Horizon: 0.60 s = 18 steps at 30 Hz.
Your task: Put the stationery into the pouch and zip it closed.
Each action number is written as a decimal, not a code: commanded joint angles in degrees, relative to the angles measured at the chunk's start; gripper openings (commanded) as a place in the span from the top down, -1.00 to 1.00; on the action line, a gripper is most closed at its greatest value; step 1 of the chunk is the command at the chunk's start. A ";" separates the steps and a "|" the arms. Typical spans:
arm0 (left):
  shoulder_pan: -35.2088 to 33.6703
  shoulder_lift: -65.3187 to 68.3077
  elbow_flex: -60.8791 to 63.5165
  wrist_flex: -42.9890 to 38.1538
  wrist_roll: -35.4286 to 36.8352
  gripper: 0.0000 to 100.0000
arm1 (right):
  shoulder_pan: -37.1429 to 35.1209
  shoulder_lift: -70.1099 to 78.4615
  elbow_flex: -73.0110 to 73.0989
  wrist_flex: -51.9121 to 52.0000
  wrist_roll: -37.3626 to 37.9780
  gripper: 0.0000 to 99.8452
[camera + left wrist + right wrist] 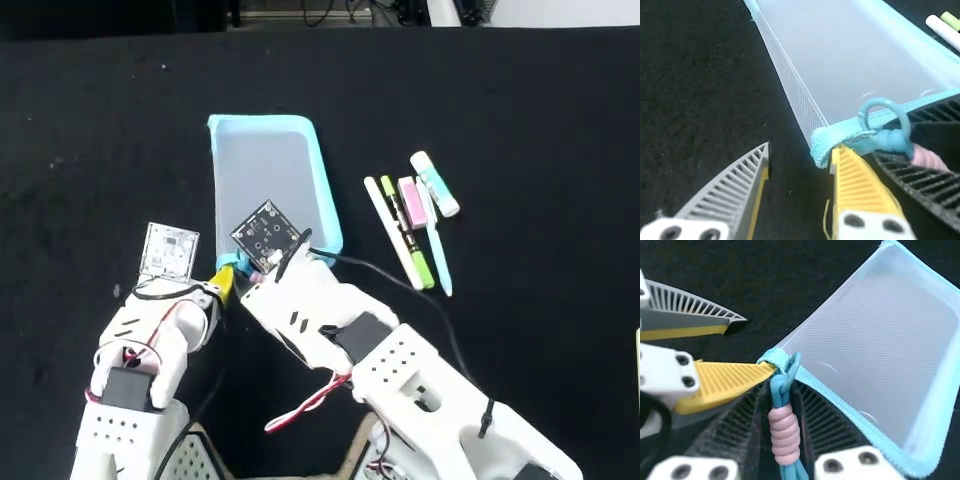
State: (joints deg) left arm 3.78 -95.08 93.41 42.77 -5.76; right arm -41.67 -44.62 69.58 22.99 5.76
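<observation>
- The high view looked down from above over the whole surface [90,110], arms entering at the lower edge.
- Both wrist views sat close, sharing the pouch [865,60] corner.

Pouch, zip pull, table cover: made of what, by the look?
Pouch: translucent mesh, likely nylon or plastic; fine woven lines show, with teal fabric edging. Zip pull: teal cord with a matte pink ribbed bead, probably rubber or soft plastic. Table cover: black matte cloth, felt-like, fuzzy with lint specks.
</observation>
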 commanded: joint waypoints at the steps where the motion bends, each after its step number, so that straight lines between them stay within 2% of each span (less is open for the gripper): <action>1: -0.48 -0.53 -0.84 -1.58 0.62 0.63 | -0.35 -1.80 -0.13 -0.44 0.53 0.98; 6: -0.57 -0.88 -1.19 -1.49 0.53 0.95 | 1.49 -2.07 -0.31 1.93 0.62 0.98; 11: -0.84 -0.97 -1.27 -1.49 0.53 0.94 | 7.56 -2.07 -0.40 1.93 0.62 0.98; 14: -4.26 -0.97 -1.45 -1.58 0.88 0.94 | 11.16 -2.15 -0.57 1.93 0.62 0.98; 18: -10.77 -0.97 -4.09 -1.23 6.07 0.94 | 15.91 -2.24 -0.92 1.93 0.62 0.98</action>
State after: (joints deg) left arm -1.67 -95.78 93.49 41.89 -2.95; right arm -31.47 -44.62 69.93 24.75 6.20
